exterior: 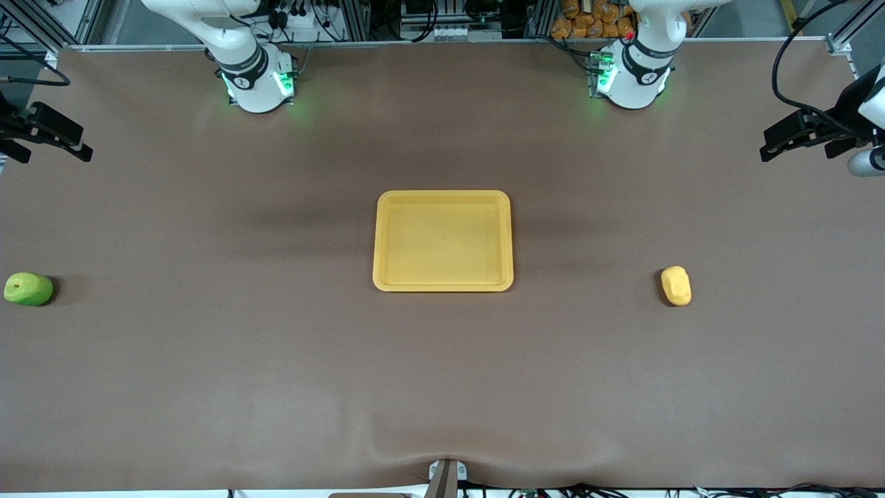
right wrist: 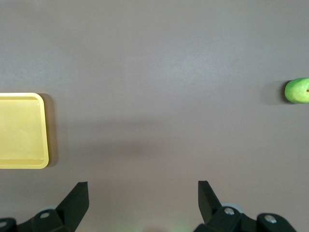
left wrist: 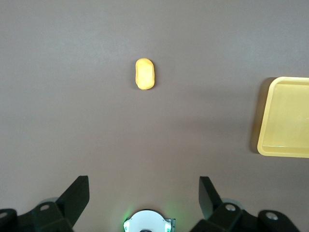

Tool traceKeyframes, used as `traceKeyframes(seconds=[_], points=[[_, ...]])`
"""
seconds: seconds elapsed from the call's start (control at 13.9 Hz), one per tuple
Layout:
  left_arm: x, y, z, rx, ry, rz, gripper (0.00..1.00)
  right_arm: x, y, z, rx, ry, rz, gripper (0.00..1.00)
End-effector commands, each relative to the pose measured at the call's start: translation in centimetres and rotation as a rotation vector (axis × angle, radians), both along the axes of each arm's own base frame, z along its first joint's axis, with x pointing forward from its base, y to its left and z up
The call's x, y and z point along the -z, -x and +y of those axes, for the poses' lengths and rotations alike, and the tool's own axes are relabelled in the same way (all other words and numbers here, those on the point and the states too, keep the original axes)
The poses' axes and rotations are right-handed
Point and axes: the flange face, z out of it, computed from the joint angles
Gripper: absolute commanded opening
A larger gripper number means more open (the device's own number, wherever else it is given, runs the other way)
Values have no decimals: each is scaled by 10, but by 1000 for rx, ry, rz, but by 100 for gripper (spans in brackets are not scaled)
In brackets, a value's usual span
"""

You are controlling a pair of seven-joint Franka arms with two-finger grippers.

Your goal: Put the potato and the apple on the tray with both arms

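The yellow-orange tray point(exterior: 443, 285) lies empty at the table's middle. The potato point(exterior: 676, 285) lies on the cloth toward the left arm's end, level with the tray's nearer rim. The green apple point(exterior: 28, 288) lies at the right arm's end, near the table edge. My left gripper point(left wrist: 144, 193) hangs open and empty, high over the table by its own base; its wrist view shows the potato point(left wrist: 145, 74) and a tray corner point(left wrist: 264, 145). My right gripper point(right wrist: 143, 193) is open and empty, also high up; its wrist view shows the apple point(right wrist: 297, 90) and the tray point(right wrist: 44, 159). Both grippers show in the front view.
Brown cloth point(exterior: 442, 387) covers the table. The arm bases point(exterior: 256, 79) point(exterior: 632, 76) stand along the edge farthest from the front camera. My black grippers jut in over both ends of the table. A clamp point(exterior: 446, 477) sits at the nearest edge.
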Motion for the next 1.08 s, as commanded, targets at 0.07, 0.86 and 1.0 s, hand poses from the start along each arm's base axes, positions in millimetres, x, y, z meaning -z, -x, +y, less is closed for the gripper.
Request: traceKeyframes(seconds=[0.07,0.86,1.0], points=[[-8,5,2,6,8,0,100,-3,2,-2,15,-8,2,100],[14,-5,6,-1,25,34,100,26,-32,-29,57,20,73,100],[20,-8,8,-2,15,43,100,31,-33,-41,79,22,83,100]])
